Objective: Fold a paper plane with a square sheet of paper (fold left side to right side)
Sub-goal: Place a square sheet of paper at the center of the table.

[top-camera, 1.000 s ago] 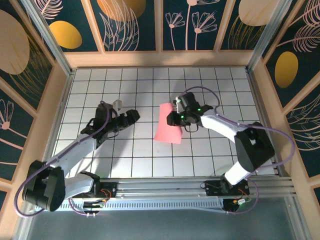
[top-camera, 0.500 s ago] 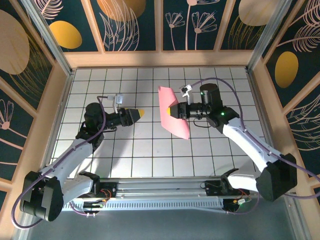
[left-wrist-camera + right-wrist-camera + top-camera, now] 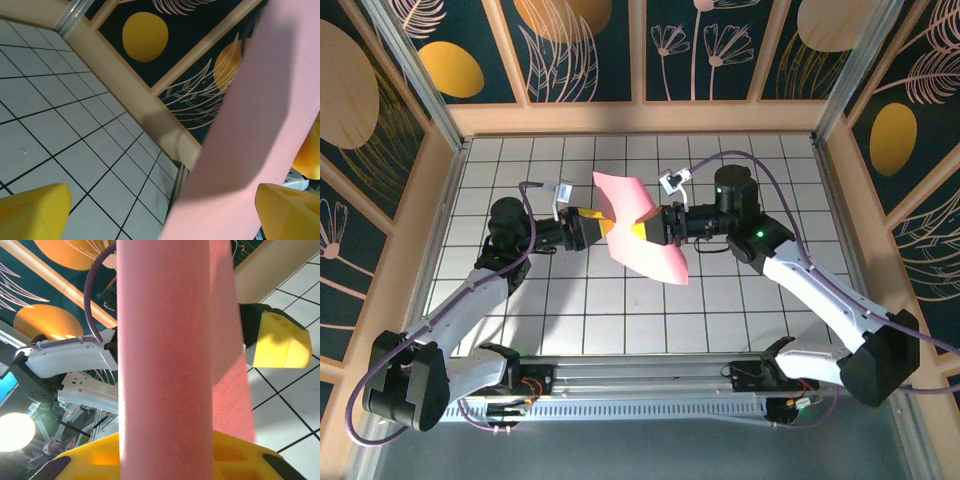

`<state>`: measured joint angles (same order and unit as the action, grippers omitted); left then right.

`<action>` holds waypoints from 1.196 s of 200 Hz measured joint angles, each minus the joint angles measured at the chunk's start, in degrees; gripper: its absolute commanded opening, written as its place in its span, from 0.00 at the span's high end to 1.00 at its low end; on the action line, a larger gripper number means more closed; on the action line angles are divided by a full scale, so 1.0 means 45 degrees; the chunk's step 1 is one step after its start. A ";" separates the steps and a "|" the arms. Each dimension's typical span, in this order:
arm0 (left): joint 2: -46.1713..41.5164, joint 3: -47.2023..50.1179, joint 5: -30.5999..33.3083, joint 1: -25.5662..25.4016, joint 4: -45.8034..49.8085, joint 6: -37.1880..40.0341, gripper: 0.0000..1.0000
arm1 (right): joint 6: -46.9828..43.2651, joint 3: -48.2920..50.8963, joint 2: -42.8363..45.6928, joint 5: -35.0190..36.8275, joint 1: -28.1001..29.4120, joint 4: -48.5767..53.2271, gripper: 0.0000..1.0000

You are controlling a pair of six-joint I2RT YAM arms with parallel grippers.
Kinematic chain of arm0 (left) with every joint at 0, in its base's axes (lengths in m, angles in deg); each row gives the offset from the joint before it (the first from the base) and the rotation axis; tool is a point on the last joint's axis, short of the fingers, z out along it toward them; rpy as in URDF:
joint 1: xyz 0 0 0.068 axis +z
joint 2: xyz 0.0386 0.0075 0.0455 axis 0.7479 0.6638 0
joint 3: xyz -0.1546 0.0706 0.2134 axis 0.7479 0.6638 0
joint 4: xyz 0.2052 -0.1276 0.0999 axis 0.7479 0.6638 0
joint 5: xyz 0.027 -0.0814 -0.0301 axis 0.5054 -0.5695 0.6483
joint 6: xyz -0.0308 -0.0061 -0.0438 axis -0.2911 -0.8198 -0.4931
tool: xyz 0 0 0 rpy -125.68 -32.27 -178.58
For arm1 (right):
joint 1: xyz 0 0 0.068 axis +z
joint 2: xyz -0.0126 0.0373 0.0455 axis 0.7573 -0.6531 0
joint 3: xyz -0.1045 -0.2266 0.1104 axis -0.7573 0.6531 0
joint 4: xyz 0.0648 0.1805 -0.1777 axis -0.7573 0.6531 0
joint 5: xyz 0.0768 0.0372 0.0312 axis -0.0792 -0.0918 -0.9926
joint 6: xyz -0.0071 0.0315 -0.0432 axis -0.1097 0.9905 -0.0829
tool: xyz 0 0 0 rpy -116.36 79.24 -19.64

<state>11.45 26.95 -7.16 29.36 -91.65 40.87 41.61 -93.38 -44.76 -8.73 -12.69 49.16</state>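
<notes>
Right gripper point(image 3: 645, 229): clenched on the square sheet of paper point(image 3: 642, 238), holding it up off the tiled table point(image 3: 620, 320).
Left gripper point(image 3: 599, 226): released, jaws spread wide. One edge of the sheet sits between its yellow fingertips point(image 3: 32, 212), nearer the one on the right of its wrist view. You cannot tell whether it touches.
Paper place: in the air between your two grippers, just in front of each.
Step in hand: this looks like a mid-air hand-over or two-handed regrip, ahead of the left-to-right fold.
Next move: you probably need to close the left jaws on that edge. Come in square to the sheet, because thin paper buckles if nudged sideways.
Paper look: salmon-pink and plain, bowed into a soft curve rather than flat. You can make out no sharp crease.
</notes>
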 measured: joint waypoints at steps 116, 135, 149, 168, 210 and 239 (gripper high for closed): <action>0.0053 -0.0495 -0.0238 -0.0437 0.0151 0.0559 0.81 | -0.0874 -0.0083 -0.0787 0.1161 -0.0520 0.1137 0.70; 0.0053 -0.0495 -0.0204 -0.0437 0.0272 0.0617 0.78 | -0.1049 -0.0092 -0.0782 0.1389 -0.0534 0.1481 0.69; 0.0053 -0.0495 -0.0151 -0.0437 0.0398 0.0733 0.71 | -0.1185 -0.0092 -0.0758 0.1491 -0.0563 0.1651 0.69; 0.0053 -0.0495 -0.0039 -0.0437 0.0549 0.0811 0.63 | -0.1229 -0.0092 -0.0665 0.1549 -0.0665 0.1695 0.69; 0.0053 -0.0495 0.0010 -0.0437 0.0627 0.0869 0.71 | -0.1229 -0.0092 -0.0510 0.1734 -0.0865 0.1695 0.69; 0.0053 -0.0495 0.0019 -0.0437 0.0656 0.0981 0.85 | -0.1229 -0.0092 -0.0510 0.1734 -0.0884 0.1695 0.69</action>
<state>11.69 24.72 -7.07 27.39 -88.70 45.28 36.08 -93.79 -47.06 -0.93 -16.67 56.79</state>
